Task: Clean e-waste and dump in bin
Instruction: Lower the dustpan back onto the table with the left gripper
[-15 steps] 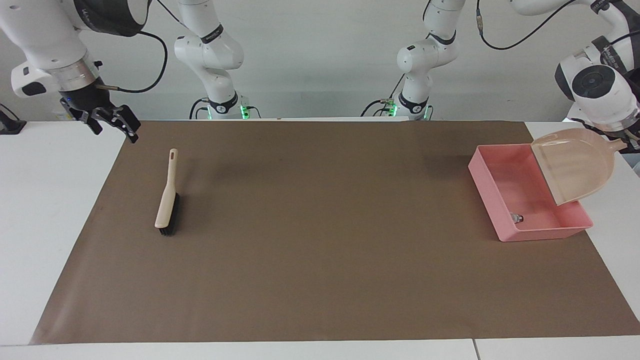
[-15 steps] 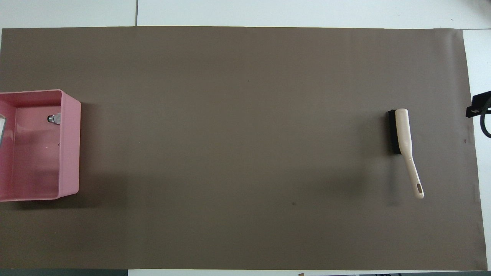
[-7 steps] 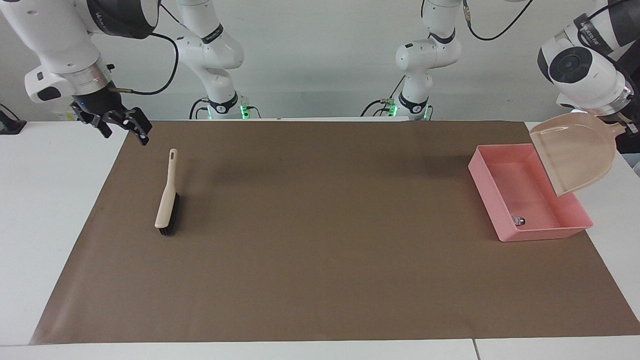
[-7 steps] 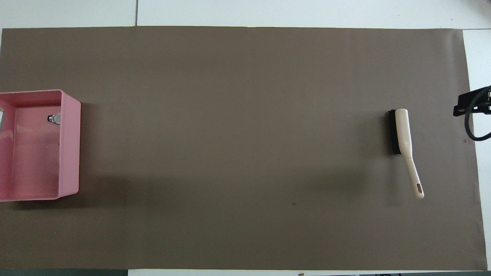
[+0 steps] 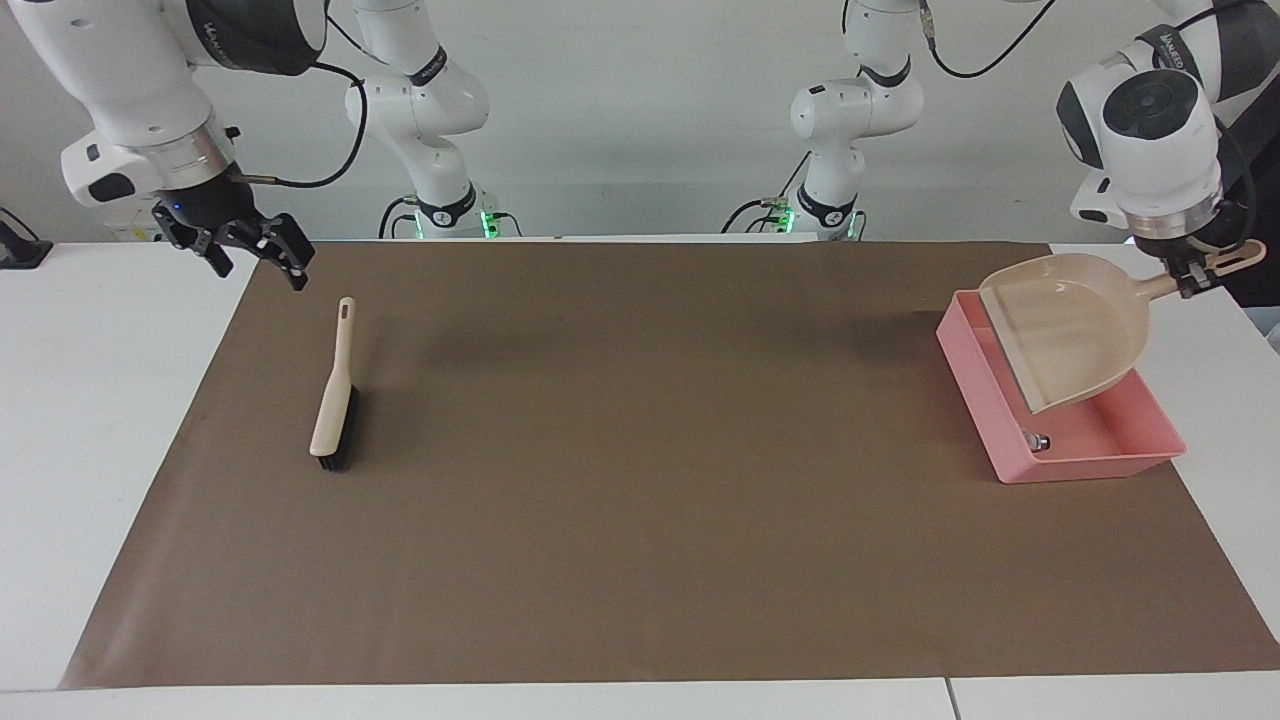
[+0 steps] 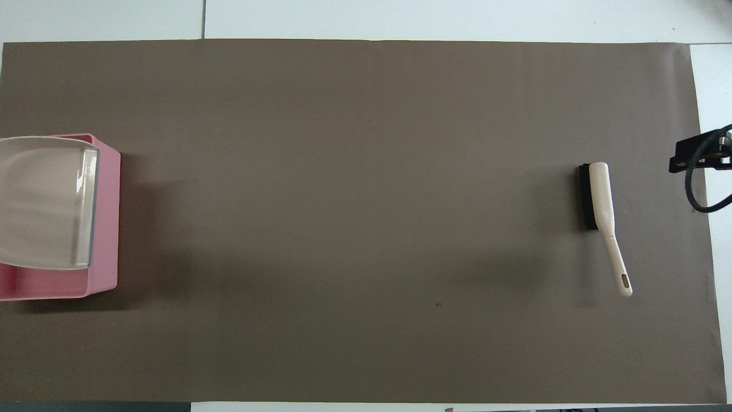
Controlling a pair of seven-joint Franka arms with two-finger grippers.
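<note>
Your left gripper (image 5: 1195,278) is clamped on the dustpan (image 5: 1065,335) handle, pan tilted mouth-down over the bin (image 5: 1090,465), one e-waste bit (image 5: 1035,440) lying directly below the lip in the bin's corner, while your right gripper (image 5: 255,252) waits open-fingered off to the side of the brush (image 5: 334,392).

Left end effector (image 5: 1192,280) (upper right of the facing frame) clamps a handle; right end effector (image 5: 250,252), upper left, hangs with fingers spread.

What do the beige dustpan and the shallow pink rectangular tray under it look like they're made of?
Beige dustpan: likely thin moulded plastic with a smooth, slightly glossy finish; its lip looks translucent. Shallow pink rectangular tray: probably rigid plastic of even colour, with thin straight walls.
</note>
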